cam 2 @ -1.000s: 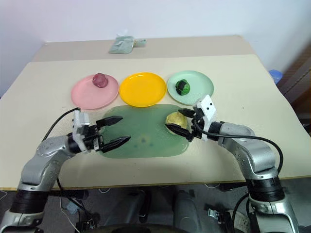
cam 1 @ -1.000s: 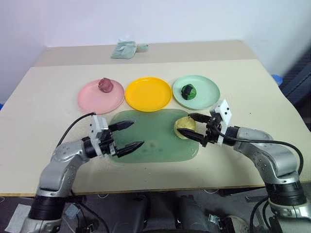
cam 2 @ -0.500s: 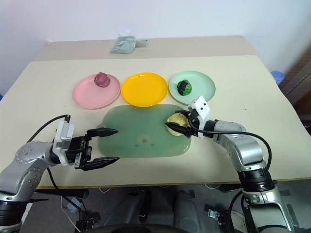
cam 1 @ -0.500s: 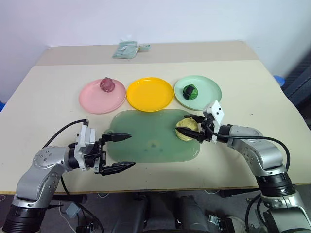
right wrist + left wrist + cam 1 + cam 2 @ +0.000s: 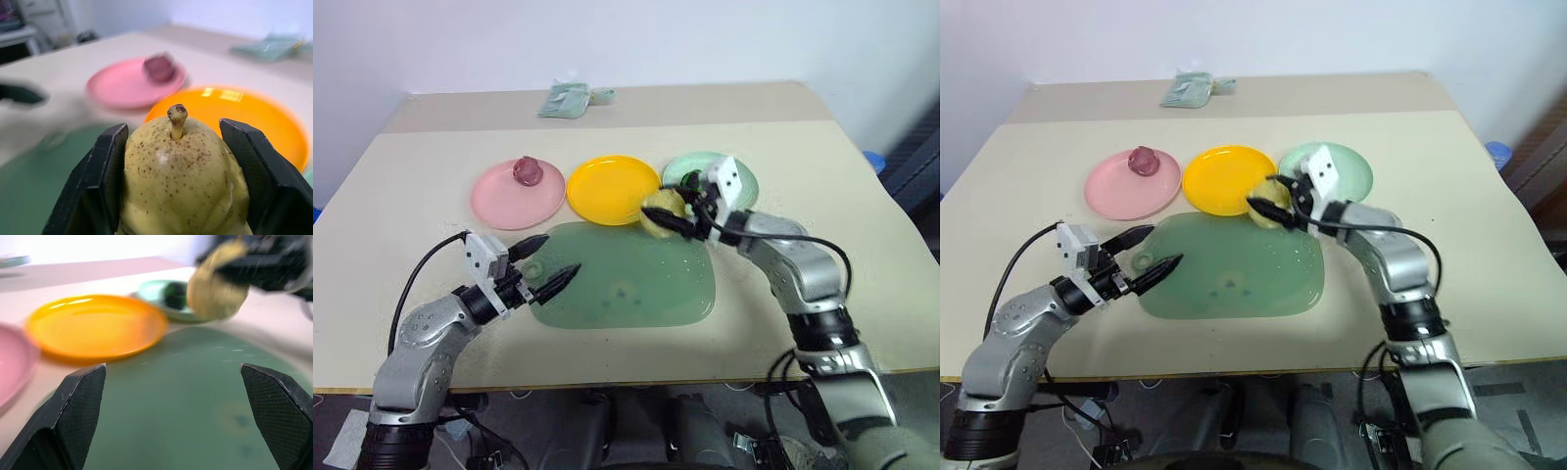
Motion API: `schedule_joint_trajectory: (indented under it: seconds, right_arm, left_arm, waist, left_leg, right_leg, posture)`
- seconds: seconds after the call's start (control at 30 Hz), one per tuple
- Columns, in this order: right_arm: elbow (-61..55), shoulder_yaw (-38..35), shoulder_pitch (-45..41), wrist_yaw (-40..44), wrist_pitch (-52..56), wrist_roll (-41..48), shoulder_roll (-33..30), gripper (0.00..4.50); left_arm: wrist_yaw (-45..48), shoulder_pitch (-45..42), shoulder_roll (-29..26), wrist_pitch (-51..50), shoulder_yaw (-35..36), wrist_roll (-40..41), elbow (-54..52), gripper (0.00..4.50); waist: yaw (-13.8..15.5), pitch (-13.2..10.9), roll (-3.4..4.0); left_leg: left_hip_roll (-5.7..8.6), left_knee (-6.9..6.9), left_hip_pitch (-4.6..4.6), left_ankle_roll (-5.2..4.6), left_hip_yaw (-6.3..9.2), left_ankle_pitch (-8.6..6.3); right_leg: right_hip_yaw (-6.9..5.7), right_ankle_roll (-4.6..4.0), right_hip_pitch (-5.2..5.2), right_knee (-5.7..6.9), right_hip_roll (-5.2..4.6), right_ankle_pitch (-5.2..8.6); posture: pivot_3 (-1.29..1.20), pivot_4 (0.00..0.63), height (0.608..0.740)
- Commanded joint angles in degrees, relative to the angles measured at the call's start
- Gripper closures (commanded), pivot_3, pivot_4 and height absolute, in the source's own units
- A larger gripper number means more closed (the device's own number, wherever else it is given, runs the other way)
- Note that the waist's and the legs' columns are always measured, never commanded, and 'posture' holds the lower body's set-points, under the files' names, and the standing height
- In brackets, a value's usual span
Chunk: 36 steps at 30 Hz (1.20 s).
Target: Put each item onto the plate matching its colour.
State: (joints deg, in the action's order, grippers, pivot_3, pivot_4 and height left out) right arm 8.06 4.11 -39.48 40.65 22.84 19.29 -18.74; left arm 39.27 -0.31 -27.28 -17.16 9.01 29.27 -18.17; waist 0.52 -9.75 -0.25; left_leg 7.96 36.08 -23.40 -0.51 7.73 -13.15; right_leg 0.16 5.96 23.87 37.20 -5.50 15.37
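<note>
- right pincer (image 5: 1271, 204) clamped on pale yellow ball (image 5: 1269, 200), lifted off the mat, at near right edge of yellow plate (image 5: 1224, 179)
- left pincer (image 5: 1148, 257) fingers spread, empty, over near left corner of green mat (image 5: 1244, 274)
- dark red ball (image 5: 1143, 159) sits on pink plate (image 5: 1121, 191), toward its far side
- mint green plate (image 5: 1351, 171) at right end of the plate row, partly hidden by right pincer's white block; what's on it not readable here
- plates in a row: pink, yellow, mint, left to right, just beyond the mat
- pale green cloth bundle (image 5: 1190, 89) at far edge of beige worktop (image 5: 1430, 196), well apart from plates
</note>
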Motion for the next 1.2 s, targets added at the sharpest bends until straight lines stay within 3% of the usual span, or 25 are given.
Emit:
schedule_joint_trajectory:
  seconds: [0.03, 0.33, 0.47, 0.63, 0.83, 1.07, 1.2]
  right_arm:
    - [9.06, -0.23, -5.80, -2.59, -9.09, -3.87, 3.28, 1.93]
    - [43.16, -1.88, -21.89, -6.37, -29.70, -10.19, 11.90, 1.93]
    - [52.26, -3.20, -25.99, -7.30, -34.12, -10.87, 13.70, 0.18]
    - [55.09, -4.61, -27.30, -6.09, -36.86, -11.24, 13.56, 0.07]
    - [41.96, -5.98, -20.72, 1.56, -33.49, -8.53, 8.00, 0.07]
    - [-3.95, -8.75, 5.72, 4.08, -10.96, -1.55, -5.81, 0.07]
    - [-19.73, -14.27, 20.49, 0.61, -2.22, 1.15, -11.70, 0.07]
  left_arm:
    - [-5.50, -0.33, 1.96, 0.38, -0.14, -2.80, -2.02, 0.00]
    - [-15.61, 3.24, 7.52, -0.88, 0.41, -4.75, -6.99, 0.00]
    - [-17.32, 5.38, 7.78, -1.47, 1.24, -4.38, -10.01, 0.00]
    - [-17.42, 7.16, 7.17, -2.82, 1.80, -2.91, -12.91, 0.00]
    - [-12.02, 10.54, 4.19, -2.06, 1.35, -1.10, -15.28, 0.00]
    - [-6.63, 10.65, 0.61, -0.40, 4.40, 0.18, -11.77, 0.00]
    - [-2.77, 10.63, -1.95, 1.16, 6.88, 0.70, -8.42, 0.00]
  waist:
    - [0.22, 0.00, -0.01]
    - [-1.26, 0.00, -0.01]
    - [-1.51, 0.00, 0.00]
    - [-1.45, 0.00, 0.01]
    - [-1.21, -0.01, 0.03]
    - [-0.88, 0.00, 0.07]
    - [-0.94, 0.01, 0.11]
  left_leg:
    - [0.00, 0.00, 0.00, 0.07, -0.01, 0.04]
    - [0.00, -0.06, 0.00, 0.30, -0.03, 0.18]
    - [0.00, -0.10, 0.00, 0.31, -0.04, 0.19]
    - [0.00, -0.10, 0.00, 0.32, -0.04, 0.19]
    - [0.00, -0.09, -0.01, 0.31, -0.03, 0.18]
    - [0.00, -0.10, -0.02, 0.01, -0.01, 0.00]
    - [-0.03, -0.15, -0.03, -0.05, -0.04, -0.05]
  right_leg:
    - [0.00, 0.00, 0.00, 0.00, 0.00, -0.01]
    - [0.04, -0.03, 0.08, 0.07, 0.03, -0.03]
    - [0.07, -0.04, 0.12, 0.08, 0.05, -0.02]
    - [0.08, -0.04, 0.13, 0.10, 0.06, -0.02]
    - [0.09, -0.04, 0.14, 0.08, 0.06, -0.02]
    - [0.10, -0.05, 0.11, 0.04, 0.03, -0.02]
    - [0.11, -0.06, 0.14, 0.04, 0.02, 0.00]
  posture:
    - [0.00, 0.150, 0.740]
    - [0.00, 0.150, 0.740]
    - [0.00, 0.150, 0.740]
    - [0.00, 0.150, 0.740]
    - [0.00, 0.150, 0.740]
    - [0.00, 0.150, 0.740]
    - [0.00, 0.150, 0.740]
